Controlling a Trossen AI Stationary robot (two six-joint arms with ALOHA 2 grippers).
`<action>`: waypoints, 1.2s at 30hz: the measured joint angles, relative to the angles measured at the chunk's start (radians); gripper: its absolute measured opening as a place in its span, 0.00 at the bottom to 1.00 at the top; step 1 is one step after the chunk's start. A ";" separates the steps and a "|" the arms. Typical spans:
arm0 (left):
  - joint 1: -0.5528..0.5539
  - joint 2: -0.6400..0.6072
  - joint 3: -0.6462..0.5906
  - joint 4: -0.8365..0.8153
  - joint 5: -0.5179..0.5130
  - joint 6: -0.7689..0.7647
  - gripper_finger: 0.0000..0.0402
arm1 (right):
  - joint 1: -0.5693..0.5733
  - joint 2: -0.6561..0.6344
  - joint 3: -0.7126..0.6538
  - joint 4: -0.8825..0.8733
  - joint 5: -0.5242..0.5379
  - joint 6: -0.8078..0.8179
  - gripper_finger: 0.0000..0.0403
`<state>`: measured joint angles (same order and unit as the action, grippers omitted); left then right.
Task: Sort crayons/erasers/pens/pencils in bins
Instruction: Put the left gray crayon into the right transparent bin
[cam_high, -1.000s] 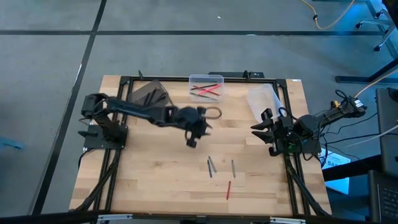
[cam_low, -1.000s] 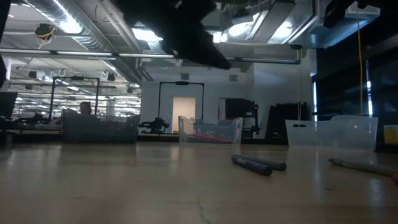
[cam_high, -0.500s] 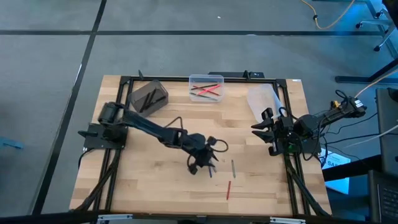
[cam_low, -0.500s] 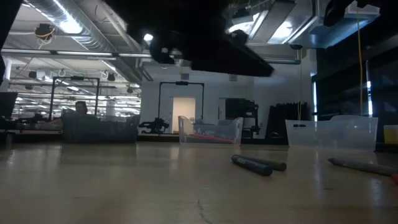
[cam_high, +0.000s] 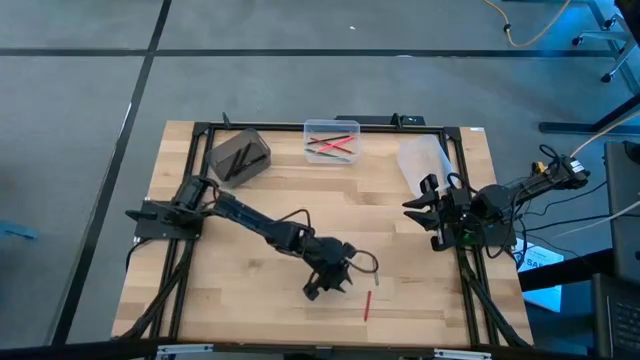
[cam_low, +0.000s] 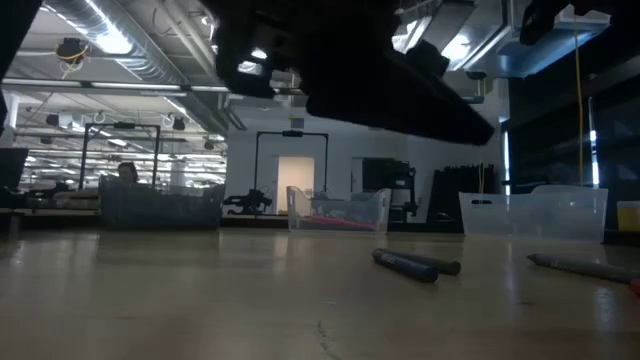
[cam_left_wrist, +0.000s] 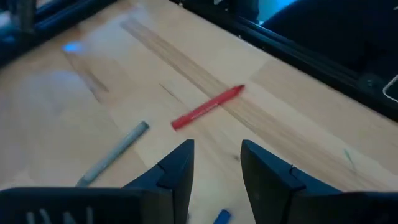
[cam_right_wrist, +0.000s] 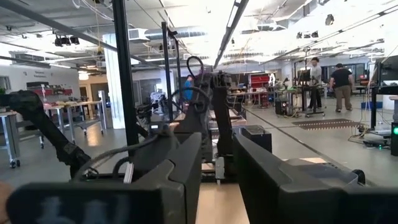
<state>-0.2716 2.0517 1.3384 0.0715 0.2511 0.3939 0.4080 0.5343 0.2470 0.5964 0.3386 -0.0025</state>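
Note:
Loose sticks lie flat on the wooden table near its front: a red crayon (cam_high: 367, 305) (cam_left_wrist: 208, 107), a grey stick (cam_left_wrist: 115, 152) and a dark stick (cam_low: 405, 264). My left gripper (cam_high: 330, 285) (cam_left_wrist: 217, 149) hovers open just above them, slanting down toward the red crayon and touching nothing. A bluish end (cam_left_wrist: 221, 216) shows on the table below the gap between its fingers. My right gripper (cam_high: 420, 210) (cam_right_wrist: 217, 155) waits open at the table's right edge. At the far edge stand three bins: dark grey (cam_high: 238, 155), clear (cam_high: 331, 142) with red and pink sticks in it, and whitish (cam_high: 422, 162).
A black frame (cam_high: 200, 130) runs round the tabletop. Bare wood lies left of the loose sticks and between them and the bins. In the low view another grey stick (cam_low: 580, 266) lies at the right, and the room behind holds racks and people.
My left gripper has swung from the table's middle, just in front of the clear bin, toward the near edge and a little right. It has sunk and tipped downward, and now hangs over the loose sticks. Its fingers keep the same gap. No stick has moved.

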 joint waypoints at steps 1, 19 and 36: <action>-0.010 -0.002 0.000 -0.002 -0.032 0.001 0.31 | 0.000 0.001 0.000 0.000 0.000 0.000 0.24; -0.003 -0.012 0.000 -0.077 -0.061 0.008 0.31 | 0.000 0.002 0.000 0.002 -0.001 0.001 0.24; 0.015 -0.151 -0.159 -0.010 -0.110 -0.042 0.31 | 0.000 0.002 0.000 0.005 -0.002 -0.003 0.24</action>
<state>-0.2563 1.9007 1.1797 0.0620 0.1413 0.3516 0.4084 0.5358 0.2470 0.6015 0.3363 -0.0055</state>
